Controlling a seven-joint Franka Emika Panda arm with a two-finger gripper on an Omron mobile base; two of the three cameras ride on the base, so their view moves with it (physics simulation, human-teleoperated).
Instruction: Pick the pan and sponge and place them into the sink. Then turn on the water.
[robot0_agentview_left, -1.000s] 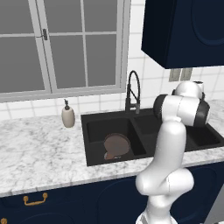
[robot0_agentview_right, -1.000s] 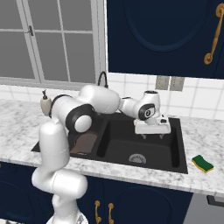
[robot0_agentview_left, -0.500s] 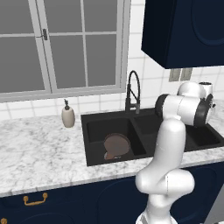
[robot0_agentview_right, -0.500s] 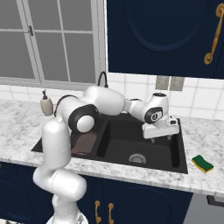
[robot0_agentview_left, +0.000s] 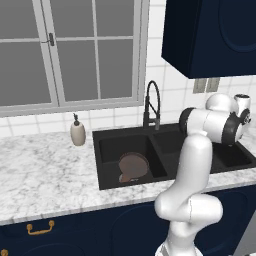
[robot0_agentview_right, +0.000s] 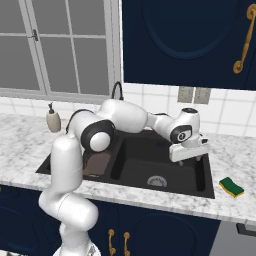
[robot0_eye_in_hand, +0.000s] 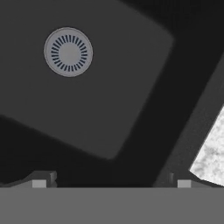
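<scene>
The right basin of the sink (robot0_agentview_right: 150, 165) lies bare down to its grey drain (robot0_eye_in_hand: 68, 52), with room above it where the gripper (robot0_agentview_right: 192, 159) hangs with jaws wide. The pan (robot0_agentview_left: 133, 166) takes up the left basin. The faucet (robot0_agentview_left: 152, 106) rises behind the divider. The sponge (robot0_agentview_right: 231, 186) sits on open marble counter (robot0_agentview_right: 235, 205) right of the sink, nothing crowding it

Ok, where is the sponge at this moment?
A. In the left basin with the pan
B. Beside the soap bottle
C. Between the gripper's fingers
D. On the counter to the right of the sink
D: the sponge lies on the marble right of the sink, apart from the open gripper.
</scene>
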